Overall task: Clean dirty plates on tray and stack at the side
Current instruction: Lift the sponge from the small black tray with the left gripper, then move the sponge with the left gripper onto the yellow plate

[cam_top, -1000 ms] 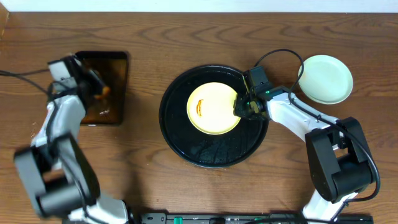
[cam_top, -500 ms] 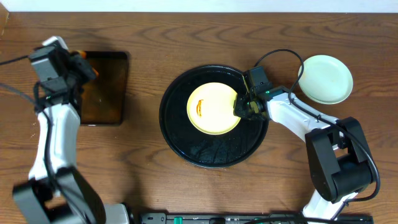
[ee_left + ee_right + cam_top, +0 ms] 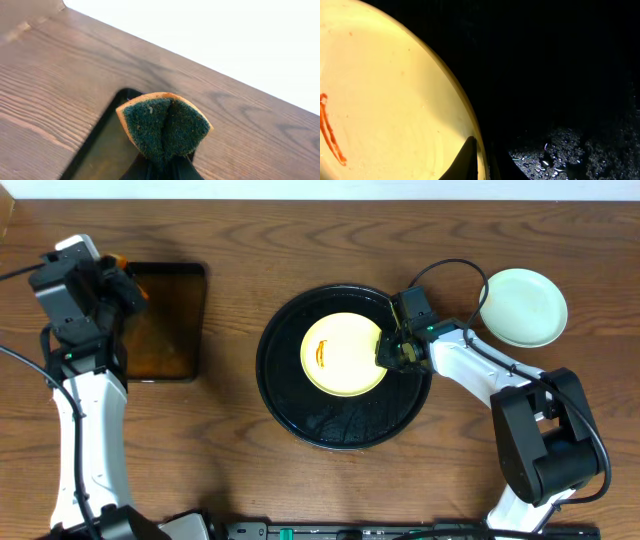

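Sitting inside the round black tray [image 3: 345, 425], a little left of its centre: the pale yellow plate [image 3: 340, 355], marked with an orange-brown smear [image 3: 331, 137] on the half away from the right gripper [image 3: 388, 354]. Clamped on that plate's right rim, the right gripper, one finger [image 3: 468, 159] lying over the lip and the other hidden below it, arm crossing the tray's right edge. Scattered on the tray's glossy floor just beside the plate, water droplets [image 3: 560, 150]. Off the tray to its upper right, apart from it on the wooden table [image 3: 300, 240]: a pale mint green plate [image 3: 523, 307], clean-looking; impossible to tell whether one plate or two stacked. Arching between tray and mint plate, a black cable [image 3: 452, 263]. Well to the tray's left, a rectangular black tray [image 3: 170, 330] of amber liquid. Raised over that one's edge farthest from the round tray, the left gripper [image 3: 122, 280], pinched tight on a folded sponge [image 3: 165, 125], green scouring face outward, orange backing showing along the edge.
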Controlling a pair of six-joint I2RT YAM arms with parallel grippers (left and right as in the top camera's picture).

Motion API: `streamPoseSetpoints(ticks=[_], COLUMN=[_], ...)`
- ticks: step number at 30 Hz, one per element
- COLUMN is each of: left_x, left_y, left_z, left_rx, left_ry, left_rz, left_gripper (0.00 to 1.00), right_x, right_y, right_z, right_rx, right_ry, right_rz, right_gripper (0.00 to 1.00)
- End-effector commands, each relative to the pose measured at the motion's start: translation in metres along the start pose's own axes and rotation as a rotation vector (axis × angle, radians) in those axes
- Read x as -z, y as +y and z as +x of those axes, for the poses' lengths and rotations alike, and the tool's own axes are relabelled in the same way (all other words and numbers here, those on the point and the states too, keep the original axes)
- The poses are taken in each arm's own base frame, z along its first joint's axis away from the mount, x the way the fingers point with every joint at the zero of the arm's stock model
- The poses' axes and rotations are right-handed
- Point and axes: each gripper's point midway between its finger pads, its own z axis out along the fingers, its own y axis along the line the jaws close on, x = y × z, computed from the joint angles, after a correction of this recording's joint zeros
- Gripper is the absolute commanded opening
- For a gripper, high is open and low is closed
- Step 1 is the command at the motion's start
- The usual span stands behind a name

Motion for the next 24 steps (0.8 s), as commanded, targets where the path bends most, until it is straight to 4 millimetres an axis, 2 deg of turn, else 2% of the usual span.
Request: streamPoseSetpoints(ticks=[1, 2, 3, 4, 6, 7, 9, 10, 11, 13, 15, 18, 20, 24], left_x=[-0.044, -0.06, -0.064, -0.066, -0.066, -0.064, -0.053, -0.038, -0.025, 0.001, 0.027, 0.042, 0.046, 0.05], left_y=[0.03, 0.037, 0.04, 0.041, 0.041, 0.039, 0.022, 0.001, -0.017, -0.046, -0.072, -0.094, -0.11, -0.151], left_z=[0.061, 0.089, 0.1, 0.109, 0.109, 0.105, 0.081, 0.06, 0.047, 0.028, 0.018, 0.029, 0.046, 0.098], left_rx=[-0.025, -0.019, -0.017, -0.014, -0.014, -0.013, -0.009, 0.0, 0.013, 0.022, 0.04, 0.081, 0.124, 0.191], left_ry=[0.18, 0.264, 0.298, 0.325, 0.33, 0.319, 0.264, 0.212, 0.179, 0.13, 0.107, 0.16, 0.235, 0.439], left_rz=[-0.104, -0.117, -0.122, -0.126, -0.126, -0.117, -0.042, 0.057, 0.14, 0.27, 0.347, 0.383, 0.403, 0.44], left_gripper=[0.08, 0.07, 0.07, 0.08, 0.07, 0.07, 0.08, 0.07, 0.07, 0.07, 0.07, 0.07, 0.07, 0.08], right_x=[-0.008, -0.008, -0.008, -0.008, -0.008, -0.008, -0.008, -0.008, -0.008, -0.008, -0.008, -0.008, -0.008, -0.008], right_y=[-0.008, -0.008, -0.008, -0.009, -0.01, -0.01, -0.01, -0.01, -0.009, -0.009, -0.009, -0.009, -0.009, -0.008], right_z=[0.003, 0.004, 0.004, 0.005, 0.006, 0.006, 0.006, 0.006, 0.005, 0.005, 0.005, 0.005, 0.005, 0.005], right_rx=[0.007, 0.007, 0.007, 0.007, 0.006, 0.006, 0.005, 0.005, 0.006, 0.006, 0.006, 0.006, 0.006, 0.007], right_ry=[0.008, 0.009, 0.011, 0.014, 0.02, 0.021, 0.02, 0.019, 0.017, 0.016, 0.014, 0.014, 0.014, 0.013], right_rz=[0.035, 0.036, 0.037, 0.039, 0.043, 0.043, 0.043, 0.042, 0.041, 0.04, 0.039, 0.039, 0.039, 0.038], right_gripper=[0.09, 0.09, 0.09, 0.09, 0.09, 0.09, 0.07, 0.04, 0.04, 0.04, 0.04, 0.04, 0.04, 0.05])
